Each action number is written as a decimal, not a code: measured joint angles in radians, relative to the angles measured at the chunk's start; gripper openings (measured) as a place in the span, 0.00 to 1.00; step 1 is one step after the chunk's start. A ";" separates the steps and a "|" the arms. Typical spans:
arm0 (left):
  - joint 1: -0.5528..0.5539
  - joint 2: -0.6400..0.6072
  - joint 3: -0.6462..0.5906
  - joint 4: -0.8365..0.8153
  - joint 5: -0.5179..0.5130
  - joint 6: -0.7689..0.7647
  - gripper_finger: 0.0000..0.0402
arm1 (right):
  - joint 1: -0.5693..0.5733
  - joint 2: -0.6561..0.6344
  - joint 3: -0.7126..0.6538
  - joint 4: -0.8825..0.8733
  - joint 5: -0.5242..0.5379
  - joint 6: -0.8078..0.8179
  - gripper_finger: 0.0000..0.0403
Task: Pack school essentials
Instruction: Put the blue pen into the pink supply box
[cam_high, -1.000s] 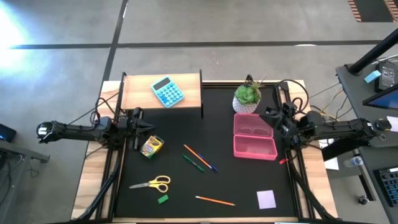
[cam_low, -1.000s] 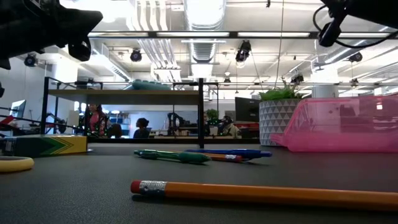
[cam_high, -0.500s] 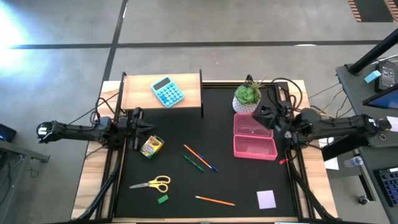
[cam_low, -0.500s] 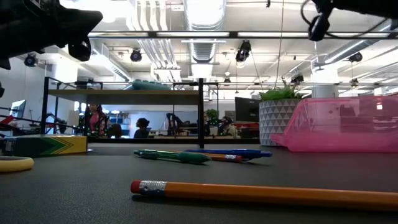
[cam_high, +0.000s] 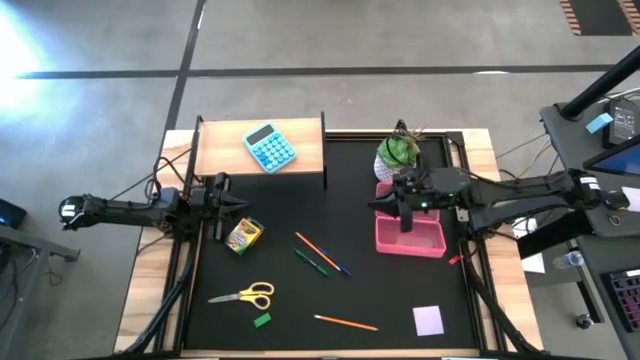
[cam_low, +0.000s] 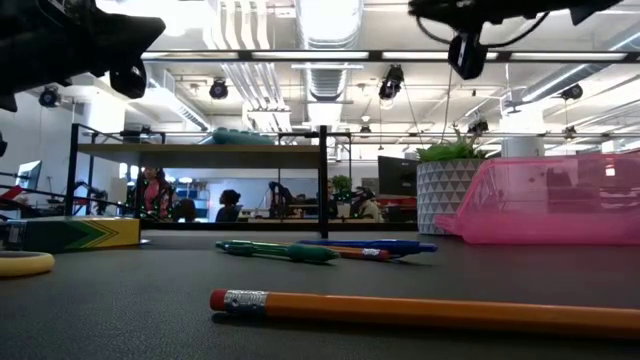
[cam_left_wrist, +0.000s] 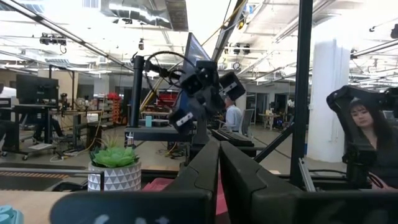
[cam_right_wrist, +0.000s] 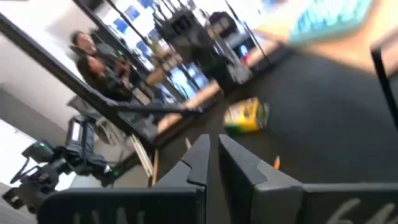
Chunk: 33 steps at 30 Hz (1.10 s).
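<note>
School essentials still lie loose on your black mat; the right gripper (cam_high: 381, 207), fingers pinched shut and empty, has swung out over the pink plastic box (cam_high: 409, 236), starting toward them.

Open mat (cam_high: 300, 210) mid-table; plant (cam_high: 398, 153) crowds the pink box (cam_high: 410, 232).
</note>
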 joint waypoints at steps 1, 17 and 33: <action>0.000 0.000 0.000 -0.001 0.000 0.000 0.00 | 0.005 0.027 0.011 -0.003 -0.002 0.016 0.06; 0.000 0.008 0.000 0.001 0.000 0.000 0.00 | 0.095 0.484 0.382 -0.314 0.086 0.113 0.06; 0.000 0.011 0.000 0.000 0.000 0.000 0.00 | 0.160 0.890 0.760 -0.706 0.036 0.161 0.07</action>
